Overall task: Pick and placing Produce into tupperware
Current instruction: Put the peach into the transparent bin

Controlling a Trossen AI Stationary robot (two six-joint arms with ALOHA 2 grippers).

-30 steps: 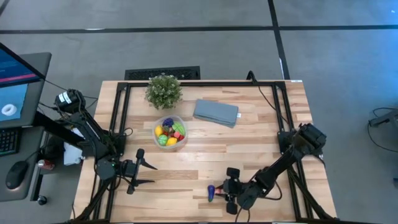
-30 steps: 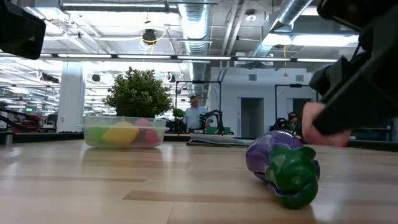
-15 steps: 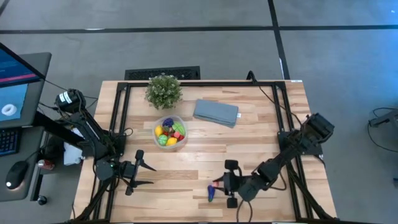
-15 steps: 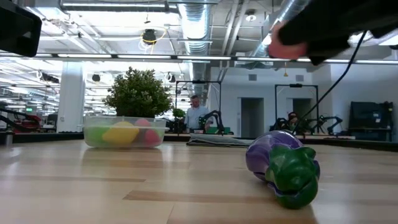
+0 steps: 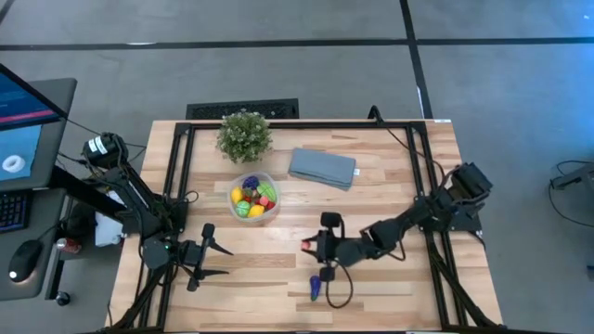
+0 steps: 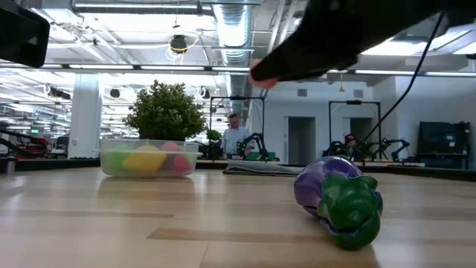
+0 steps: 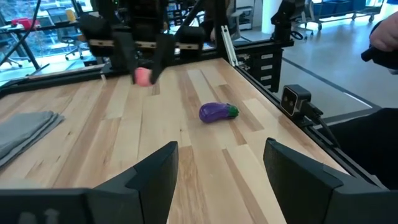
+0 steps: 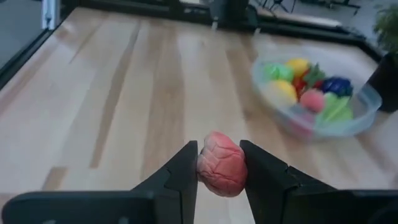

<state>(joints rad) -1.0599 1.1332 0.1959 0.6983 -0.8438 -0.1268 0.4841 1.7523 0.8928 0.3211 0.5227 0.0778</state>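
One pink produce piece [image 8: 221, 163] gripped — one eggplant [image 5: 315, 286] left.

Wood table [image 5: 390, 186] matt; plastic tupperware [image 5: 253, 197] clear, glossy; cloth [image 5: 322, 168] soft.

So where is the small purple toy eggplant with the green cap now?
In the high view the purple toy eggplant lies alone on the wooden table near its front edge, just below the right gripper.

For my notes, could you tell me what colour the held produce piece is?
Pink, clearest in the right wrist view.
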